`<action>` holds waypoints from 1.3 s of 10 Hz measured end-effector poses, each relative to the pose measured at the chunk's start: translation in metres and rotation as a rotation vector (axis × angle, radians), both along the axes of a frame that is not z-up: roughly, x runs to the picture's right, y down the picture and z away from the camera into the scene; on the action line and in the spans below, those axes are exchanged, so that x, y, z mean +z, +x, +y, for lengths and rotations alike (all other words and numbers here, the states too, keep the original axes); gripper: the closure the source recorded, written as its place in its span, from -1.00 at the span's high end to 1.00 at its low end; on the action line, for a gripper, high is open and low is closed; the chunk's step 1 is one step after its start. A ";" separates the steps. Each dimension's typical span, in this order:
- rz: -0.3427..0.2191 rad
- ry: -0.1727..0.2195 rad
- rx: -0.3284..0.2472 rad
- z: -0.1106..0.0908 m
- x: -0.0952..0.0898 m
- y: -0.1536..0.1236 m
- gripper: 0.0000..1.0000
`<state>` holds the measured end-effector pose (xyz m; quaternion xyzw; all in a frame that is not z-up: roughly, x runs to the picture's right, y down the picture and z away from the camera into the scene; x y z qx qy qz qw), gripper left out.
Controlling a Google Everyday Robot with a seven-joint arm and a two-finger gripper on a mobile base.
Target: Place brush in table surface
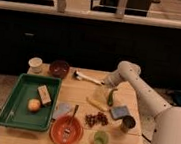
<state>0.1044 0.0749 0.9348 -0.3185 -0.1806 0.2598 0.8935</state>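
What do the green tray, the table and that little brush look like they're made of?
The green tray is probably plastic: uniform colour, moulded rim. The table surface looks like wood, light tan with faint plank lines. The brush has a white handle that looks plastic; its dark head's material is unclear. It lies on the table beside the gripper.

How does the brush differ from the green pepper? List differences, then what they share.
The brush is straight, slim and white-handled; the green pepper is curved and dark green. The brush lies crosswise near the far edge; the green pepper lies nearer the middle. The gripper is beside the brush's handle end, just beyond the green pepper. Both lie on the table surface.
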 end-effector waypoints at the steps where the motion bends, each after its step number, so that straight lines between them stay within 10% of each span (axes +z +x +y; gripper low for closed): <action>1: -0.001 -0.001 -0.001 0.000 0.001 0.001 0.60; 8: -0.119 0.099 -0.192 -0.012 0.010 -0.023 0.60; 13: -0.173 0.087 -0.320 -0.007 0.017 -0.037 0.60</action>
